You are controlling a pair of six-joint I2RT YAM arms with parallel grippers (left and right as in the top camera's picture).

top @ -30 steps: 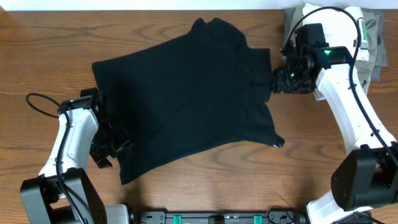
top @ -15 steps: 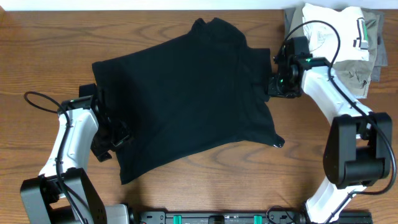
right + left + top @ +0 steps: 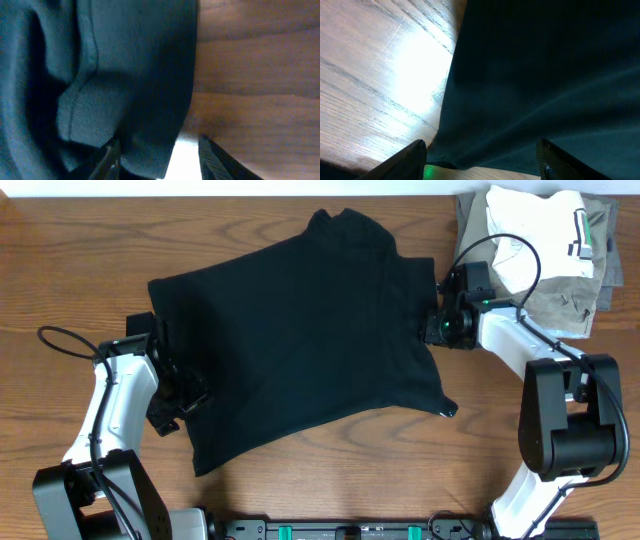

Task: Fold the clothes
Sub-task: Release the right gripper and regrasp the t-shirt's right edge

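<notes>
The clothes (image 3: 300, 340) are one black garment spread flat across the middle of the wooden table, collar at the far side. My left gripper (image 3: 185, 395) sits at its left edge. In the left wrist view that gripper (image 3: 482, 162) is open, and the hem of the black cloth (image 3: 545, 75) lies between the wide-apart jaws. My right gripper (image 3: 432, 328) is at the right sleeve edge. Seen from the right wrist, it (image 3: 163, 160) is open around the folded cloth edge (image 3: 125, 60), with a bright gap beside the right fingertip (image 3: 215, 160).
A white folded garment (image 3: 530, 240) lies on olive-grey folded garments (image 3: 590, 290) at the back right corner, just behind the right arm. Bare wood (image 3: 80, 260) surrounds the black garment. A black cable (image 3: 60, 345) loops beside the left arm.
The right arm has swung left and lower, bringing its gripper down onto the sleeve edge. The left gripper has barely shifted at the garment's left edge.
</notes>
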